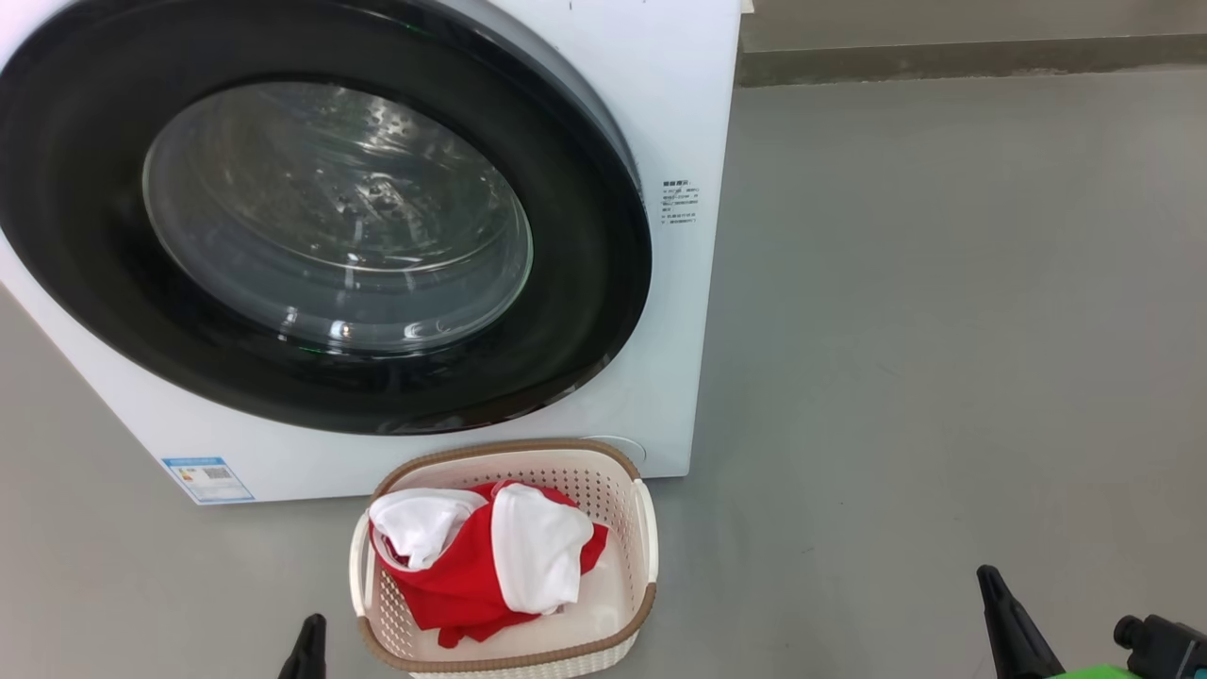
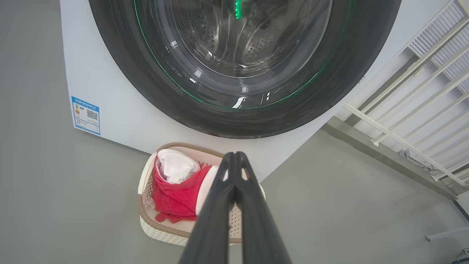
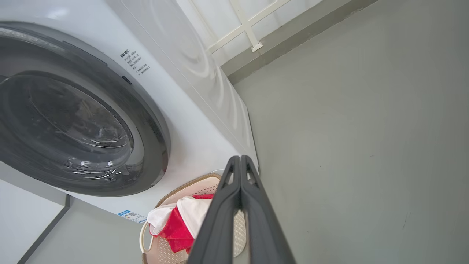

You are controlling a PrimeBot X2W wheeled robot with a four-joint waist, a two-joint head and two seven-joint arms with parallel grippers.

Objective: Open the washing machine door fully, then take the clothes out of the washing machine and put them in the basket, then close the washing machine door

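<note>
Washing machine door (image 1: 335, 217) sits closed against the washing machine (image 1: 679, 113), far left. Basket (image 1: 651, 528) stands on the grey floor (image 1: 943, 330) just in front of the machine, with the clothes (image 1: 471, 566), red and white, heaped inside. Left gripper (image 2: 233, 156), near and just left of the basket, and right gripper (image 3: 240, 159), well to its right: fingers pressed together, nothing held.

Light bright, even, diffuse; shadows faint. Glare streaks on door (image 1: 325, 217) glass, green glint in left wrist view. Wrist views bow at edges. Focus sharp.
</note>
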